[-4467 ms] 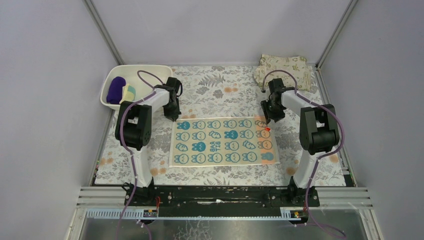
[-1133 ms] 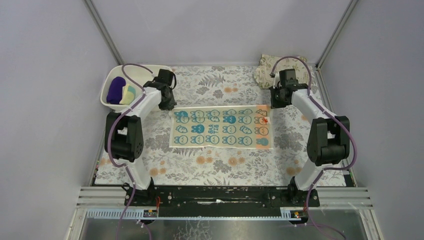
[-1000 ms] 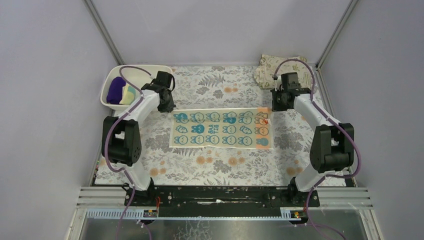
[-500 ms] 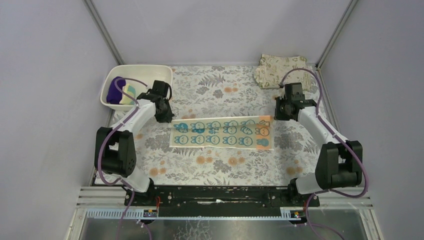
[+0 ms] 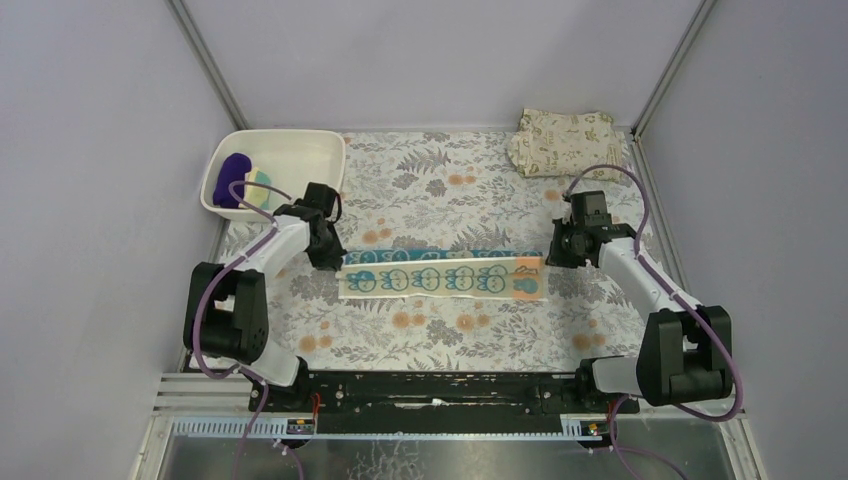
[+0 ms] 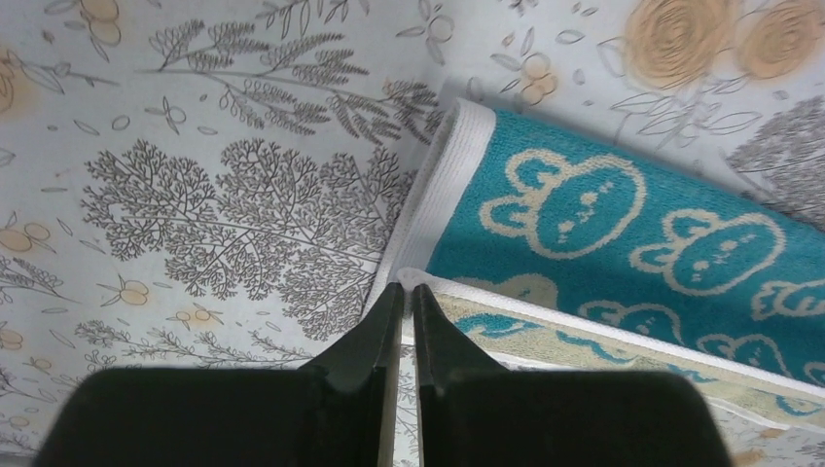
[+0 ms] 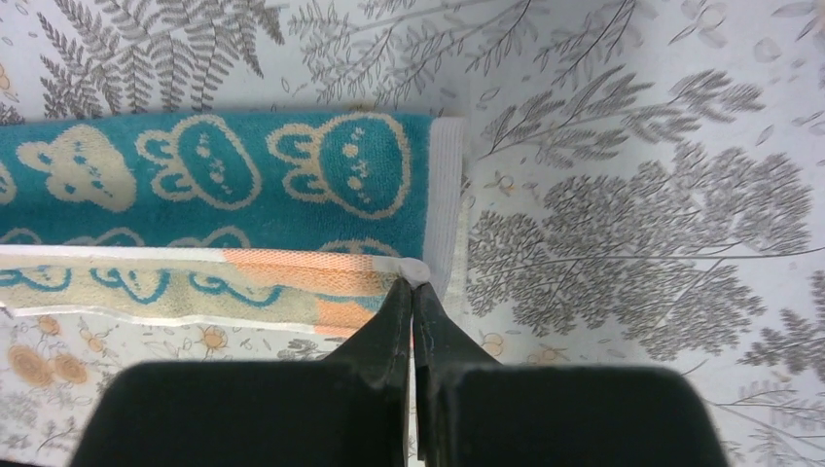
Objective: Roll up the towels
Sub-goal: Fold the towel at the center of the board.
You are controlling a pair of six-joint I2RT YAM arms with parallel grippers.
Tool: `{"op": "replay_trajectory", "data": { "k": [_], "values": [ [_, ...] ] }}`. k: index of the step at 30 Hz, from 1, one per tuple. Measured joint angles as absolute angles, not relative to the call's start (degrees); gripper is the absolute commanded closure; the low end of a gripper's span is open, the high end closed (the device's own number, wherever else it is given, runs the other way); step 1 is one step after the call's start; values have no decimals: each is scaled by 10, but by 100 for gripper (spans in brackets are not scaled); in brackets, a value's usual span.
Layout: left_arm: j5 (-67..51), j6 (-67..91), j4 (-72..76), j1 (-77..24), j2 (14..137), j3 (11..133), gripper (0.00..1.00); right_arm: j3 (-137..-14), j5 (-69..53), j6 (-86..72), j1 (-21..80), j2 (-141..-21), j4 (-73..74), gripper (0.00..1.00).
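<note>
1. Bunny towel [image 5: 443,278] lies as a long, narrow strip across the middle of the table; its long axis runs left to right, straight between the two arms; each short end sits right at a gripper, so neither arm is nearer.
2. Left gripper [image 6: 401,292] has its jaws pinched together on the white-hemmed left corner of the upper layer; right gripper [image 7: 411,287] is clamped the same way on the right corner, by the orange patch.
3. It looks doubled over; pale yellow with teal bunnies on the near side, a teal band with cream bunnies along the far side; soft terry, its upper layer held up along the hem.
4. To my eye the coming move needs both arms travelling together, square to that long axis; an uneven pull would skew the roll.
5. Purple towel [image 5: 232,172] sits in the white basin [image 5: 320,140], well apart at the far left.
</note>
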State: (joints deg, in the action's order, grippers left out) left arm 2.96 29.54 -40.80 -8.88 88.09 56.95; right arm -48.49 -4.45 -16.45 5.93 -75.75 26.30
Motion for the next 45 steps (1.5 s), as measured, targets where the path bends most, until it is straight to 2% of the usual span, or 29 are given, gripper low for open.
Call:
{"op": "replay_trajectory", "data": {
  "k": [12,18,22,25,27,32,38,45],
  "values": [
    [30,321,-402,-88,895,532,98,-421,-60,-229,59,-793,247,95],
    [30,328,-401,-88,903,526,80,-416,-67,-243,58,-799,245,82],
    [30,334,-403,-87,893,516,74,-415,-68,-245,58,-793,247,72],
    [30,339,-407,-85,866,511,68,-415,-70,-245,57,-777,249,63],
    [30,341,-409,-85,841,508,59,-415,-74,-245,56,-758,251,59],
    [25,355,-414,-85,769,488,51,-414,-92,-247,56,-711,265,45],
    [21,383,-443,-85,701,468,44,-413,-81,-254,56,-657,298,31],
    [7,389,-449,-85,702,496,44,-414,-89,-256,56,-626,298,30]
  ]
}}
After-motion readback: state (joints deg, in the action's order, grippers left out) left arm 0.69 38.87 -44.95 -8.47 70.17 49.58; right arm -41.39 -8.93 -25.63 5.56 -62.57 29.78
